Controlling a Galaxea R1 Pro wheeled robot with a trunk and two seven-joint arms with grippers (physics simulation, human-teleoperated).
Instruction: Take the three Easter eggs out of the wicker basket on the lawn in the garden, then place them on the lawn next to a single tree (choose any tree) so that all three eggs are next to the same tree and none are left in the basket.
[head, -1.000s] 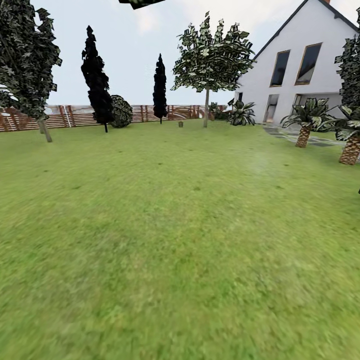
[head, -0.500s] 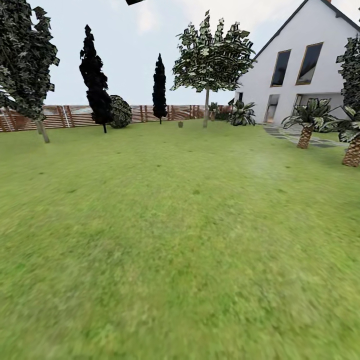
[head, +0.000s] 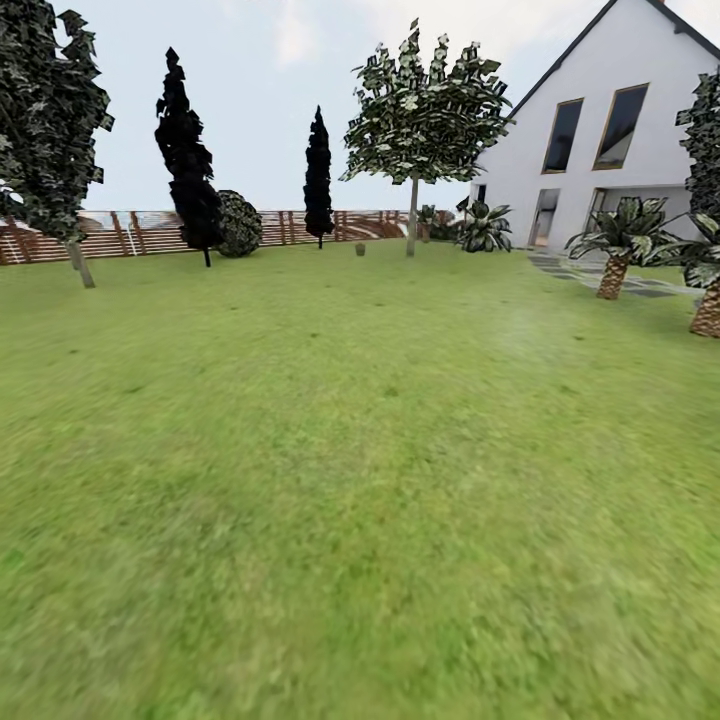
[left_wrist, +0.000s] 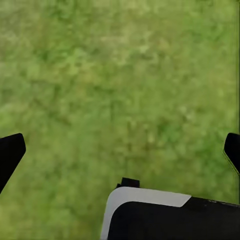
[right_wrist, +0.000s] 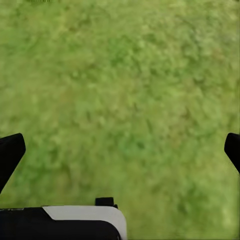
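The lawn (head: 330, 450) spreads wide and green ahead of me in the head view. A tree (head: 412, 215) with a pale straight trunk and a leafy crown stands at its far side. Just left of that trunk sits a small brown thing (head: 360, 248), too far off to tell whether it is the wicker basket. The Easter eggs are out of view. My left gripper (left_wrist: 120, 150) is open, its black fingertips (left_wrist: 10, 152) wide apart over bare grass. My right gripper (right_wrist: 120, 150) is open in the same way above grass, holding nothing.
A brown slat fence (head: 280, 227) bounds the far side, with two dark cypress-like trees (head: 185, 160) and a round shrub (head: 238, 224). Another leafy tree (head: 50, 110) stands at the left. A white house (head: 610, 130), palm-like plants (head: 618, 240) and grey stepping stones (head: 575, 270) lie at the right.
The whole head view has shifted slightly: trees at the left slide left, palms at the right slide right, so the camera moved forward. A dark shape at the top edge has left the picture.
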